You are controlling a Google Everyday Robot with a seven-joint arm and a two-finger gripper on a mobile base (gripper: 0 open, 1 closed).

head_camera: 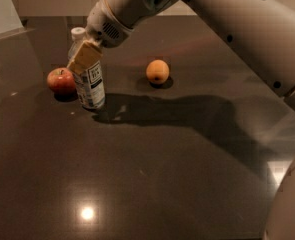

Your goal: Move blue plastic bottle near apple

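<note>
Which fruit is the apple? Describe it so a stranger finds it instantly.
On the dark table, find the gripper at the blue plastic bottle toward the left. The apple sits just left of that bottle: red with a stem, unlike the orange-yellow fruit right of it.

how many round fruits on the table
2. The apple sits at the left, right beside the blue plastic bottle with the gripper near its top; the orange-yellow fruit lies apart, farther right. The arm may hide others.

One apple [61, 80], one orange fruit [157, 71], one blue plastic bottle [92, 87], one pincer [83, 59] on it.
</note>
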